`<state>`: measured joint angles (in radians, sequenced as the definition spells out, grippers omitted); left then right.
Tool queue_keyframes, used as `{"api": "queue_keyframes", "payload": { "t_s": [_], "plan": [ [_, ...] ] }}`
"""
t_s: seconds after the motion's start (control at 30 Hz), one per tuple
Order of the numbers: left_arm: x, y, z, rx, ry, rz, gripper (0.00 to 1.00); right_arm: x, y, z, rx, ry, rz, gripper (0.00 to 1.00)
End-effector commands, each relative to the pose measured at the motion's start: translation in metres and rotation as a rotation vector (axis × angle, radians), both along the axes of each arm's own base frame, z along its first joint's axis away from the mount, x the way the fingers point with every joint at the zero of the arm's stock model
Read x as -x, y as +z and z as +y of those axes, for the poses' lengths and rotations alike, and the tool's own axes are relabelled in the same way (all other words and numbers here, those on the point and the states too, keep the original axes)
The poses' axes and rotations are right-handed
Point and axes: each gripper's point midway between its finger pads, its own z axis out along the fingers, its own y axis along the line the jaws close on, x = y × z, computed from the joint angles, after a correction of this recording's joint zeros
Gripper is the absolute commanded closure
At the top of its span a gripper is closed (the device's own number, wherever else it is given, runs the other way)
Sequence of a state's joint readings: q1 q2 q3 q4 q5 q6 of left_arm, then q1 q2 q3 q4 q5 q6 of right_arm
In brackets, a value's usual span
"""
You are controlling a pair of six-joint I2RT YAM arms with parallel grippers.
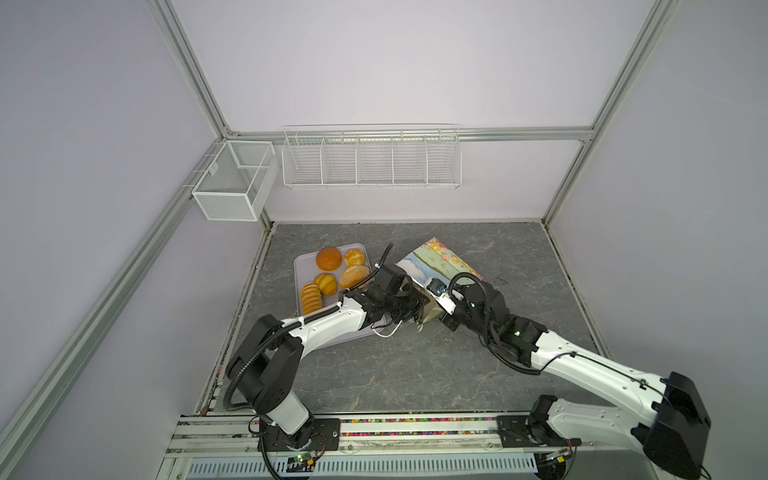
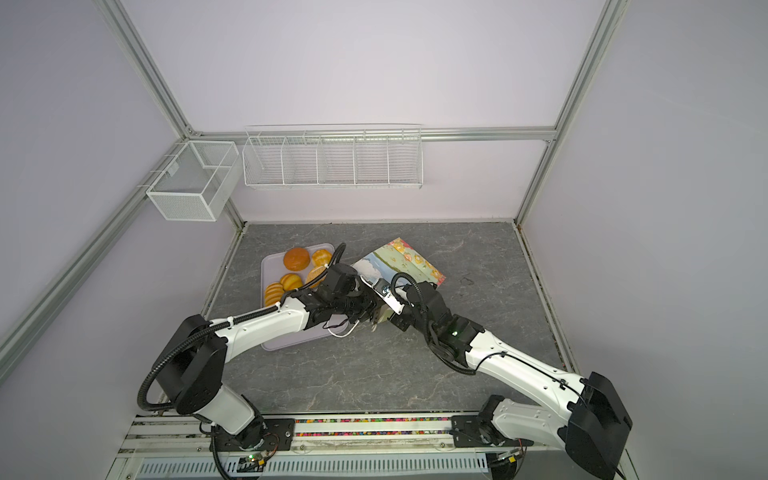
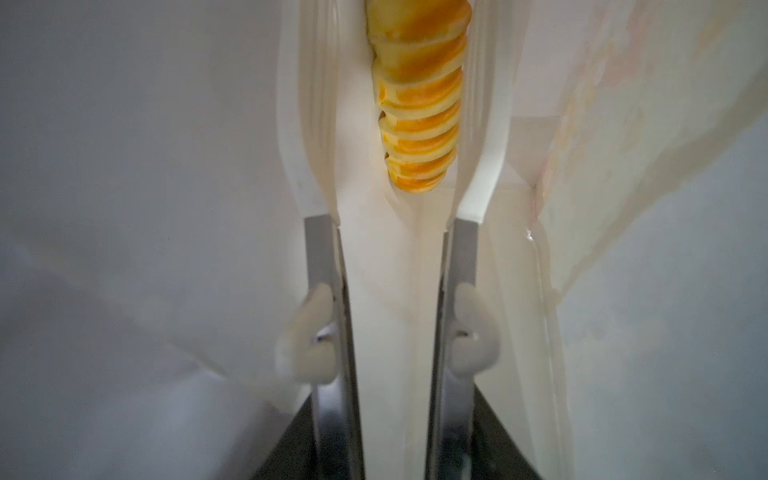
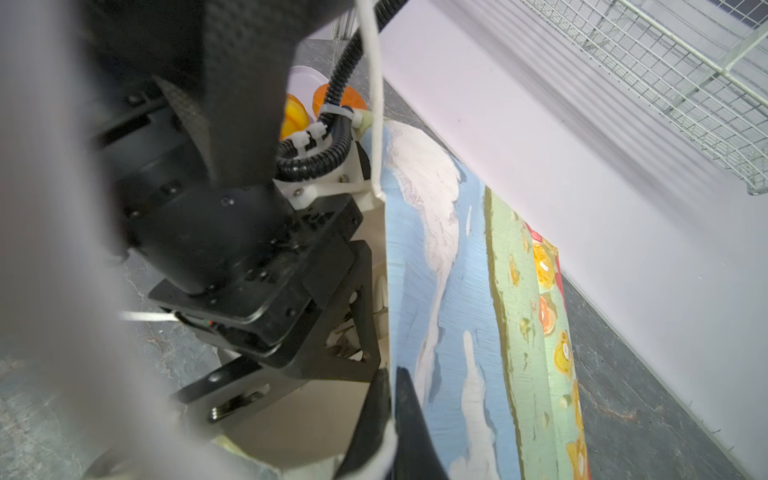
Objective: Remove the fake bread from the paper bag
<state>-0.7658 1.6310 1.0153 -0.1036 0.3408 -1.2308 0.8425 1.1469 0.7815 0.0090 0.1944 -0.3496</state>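
The paper bag [image 1: 436, 259] [image 2: 399, 259] lies on its side on the grey table, its mouth toward the arms. My left gripper [image 3: 395, 124] reaches inside its white interior, jaws apart. A ridged fake bread loaf [image 3: 419, 95] lies between the white fingers [image 3: 311, 145], close to one finger and apart from the other. My right gripper [image 4: 390, 399] is shut on the upper edge of the bag [image 4: 449, 291] at its mouth. Several more fake breads [image 1: 328, 258] lie on a pale tray [image 1: 303, 266] left of the bag. In both top views the left fingertips are hidden in the bag.
A white wire rack [image 1: 370, 160] hangs on the back wall, and a mesh basket [image 1: 232, 183] on the left frame post. The tray [image 2: 286, 340] runs under the left forearm. The bag's white cord handle [image 1: 386, 332] trails on the table near the mouth.
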Motion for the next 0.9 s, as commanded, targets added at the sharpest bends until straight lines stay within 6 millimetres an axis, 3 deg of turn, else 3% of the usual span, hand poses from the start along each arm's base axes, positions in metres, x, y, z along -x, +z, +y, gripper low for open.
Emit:
{"api": "queue_keyframes", "payload": {
  "t_s": [0.0,0.2,0.3,0.47,0.5,0.87],
  "plan": [
    [-0.011,0.016,-0.016,0.086,-0.010,-0.025,0.57,0.008,0.010,0.014,0.003,0.084,-0.032,0.93],
    [-0.015,0.014,-0.026,0.103,-0.048,-0.023,0.59,0.011,0.006,0.019,0.031,0.121,-0.029,0.93],
    [-0.015,0.010,-0.028,0.102,-0.065,-0.020,0.66,0.011,0.001,0.015,0.066,0.119,-0.036,0.93],
    [-0.010,0.003,-0.028,0.106,-0.101,-0.011,0.98,0.008,-0.009,0.005,0.133,0.085,-0.044,0.93],
    [-0.009,0.003,-0.028,0.107,-0.105,-0.012,1.00,0.007,-0.012,0.004,0.143,0.077,-0.041,0.93],
    [0.017,0.005,0.008,0.068,-0.100,-0.031,1.00,-0.009,-0.030,-0.013,0.202,-0.021,-0.038,0.93]
  ]
}}
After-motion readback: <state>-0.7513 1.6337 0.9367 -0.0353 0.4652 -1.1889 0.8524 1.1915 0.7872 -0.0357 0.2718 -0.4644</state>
